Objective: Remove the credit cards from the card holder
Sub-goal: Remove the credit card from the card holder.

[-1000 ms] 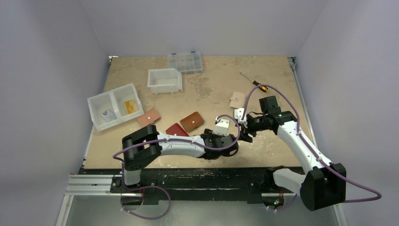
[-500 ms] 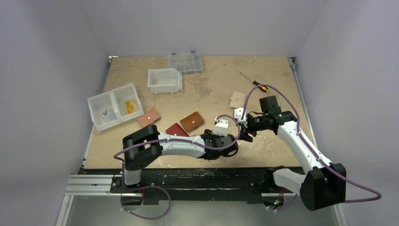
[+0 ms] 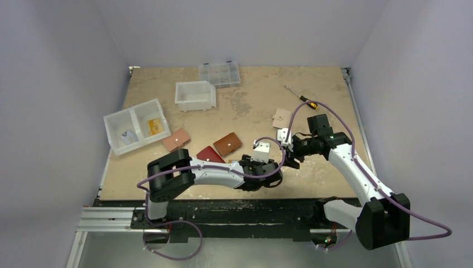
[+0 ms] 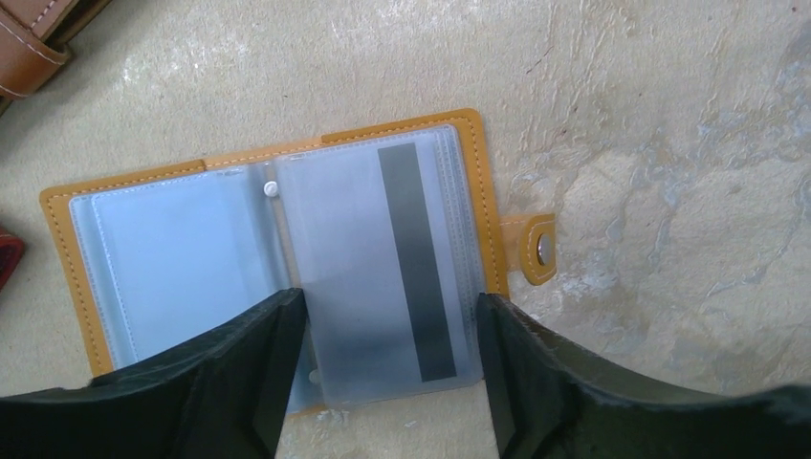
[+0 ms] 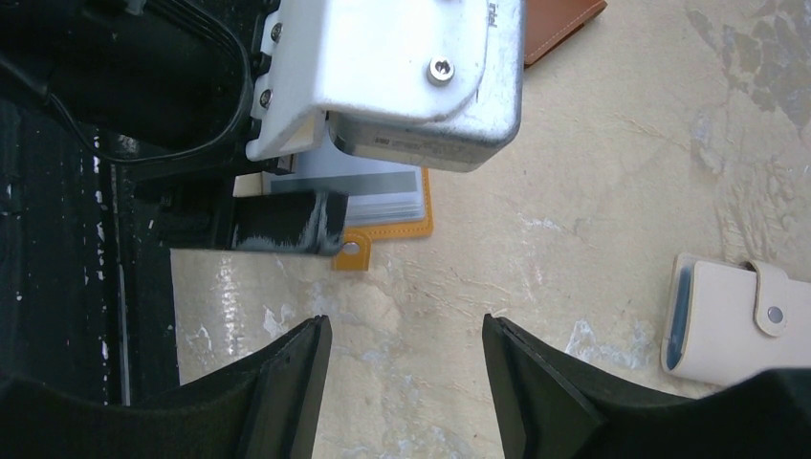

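The card holder (image 4: 466, 134) lies open and flat on the table (image 4: 669, 115), filling the middle of my left wrist view, with its snap tab (image 4: 538, 251) sticking out at centre right. Its clear sleeves are not empty. The right-hand one shows a card with a dark stripe (image 4: 416, 258), and the left-hand one shows a light blue card (image 4: 177, 268).

My left gripper (image 4: 390, 316) hangs over the lower edge of the holder with its fingers apart, one on each side of the striped card's sleeve, clamped on nothing. My right gripper (image 5: 404, 330) is also spread wide, over bare table just beside the tab, and holds nothing.

In the overhead view, a divided bin (image 3: 118, 118) at centre left holds a yellow-orange card (image 3: 157, 126) and a whitish card (image 3: 129, 136). I take those as already removed, so I judge the job as partly done, with at least the two sleeved cards left to pull.

The sleeves look stacked, so I cannot tell whether more cards sit underneath. The fingers cut off the holder's lower edge. From overhead the left arm hides the holder almost entirely. A brown wallet (image 4: 24, 43) shows at upper left, a dark red wallet (image 4: 6, 260) at the left edge, and a cream wallet (image 5: 732, 311) at the right of the right wrist view.
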Robot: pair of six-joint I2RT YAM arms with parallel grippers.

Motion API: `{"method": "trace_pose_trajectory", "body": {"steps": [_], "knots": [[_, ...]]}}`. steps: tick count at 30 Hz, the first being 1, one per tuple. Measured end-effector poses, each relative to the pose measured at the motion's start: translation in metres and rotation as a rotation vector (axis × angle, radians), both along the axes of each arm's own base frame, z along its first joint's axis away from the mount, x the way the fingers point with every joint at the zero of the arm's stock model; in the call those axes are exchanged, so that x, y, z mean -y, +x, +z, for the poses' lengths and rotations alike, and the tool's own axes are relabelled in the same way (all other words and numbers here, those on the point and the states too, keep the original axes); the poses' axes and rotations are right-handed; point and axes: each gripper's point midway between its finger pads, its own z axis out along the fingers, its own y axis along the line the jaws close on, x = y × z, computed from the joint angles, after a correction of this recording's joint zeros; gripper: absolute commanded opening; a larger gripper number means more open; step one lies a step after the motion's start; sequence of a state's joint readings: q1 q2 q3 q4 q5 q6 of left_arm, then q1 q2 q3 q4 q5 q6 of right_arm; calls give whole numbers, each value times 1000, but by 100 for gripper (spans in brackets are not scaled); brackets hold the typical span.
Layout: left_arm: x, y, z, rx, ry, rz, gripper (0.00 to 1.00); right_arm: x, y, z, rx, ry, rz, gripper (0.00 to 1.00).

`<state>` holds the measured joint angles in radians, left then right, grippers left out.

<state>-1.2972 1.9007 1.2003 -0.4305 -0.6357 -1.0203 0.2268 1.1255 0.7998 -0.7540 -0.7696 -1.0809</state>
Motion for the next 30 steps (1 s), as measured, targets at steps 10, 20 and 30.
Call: {"method": "trace_pose_trajectory", "body": {"steps": [10,20,30], "knots": [[0,1,0,12,-11,18,47,0,1,0,3,1,0,67],[-16,-13,4,-8,-130,-47,47,-1,1,1,5,7,3,67],[-17,-9,9,-91,-389,-85,46,-2,0,1,3,11,6,67]]}}
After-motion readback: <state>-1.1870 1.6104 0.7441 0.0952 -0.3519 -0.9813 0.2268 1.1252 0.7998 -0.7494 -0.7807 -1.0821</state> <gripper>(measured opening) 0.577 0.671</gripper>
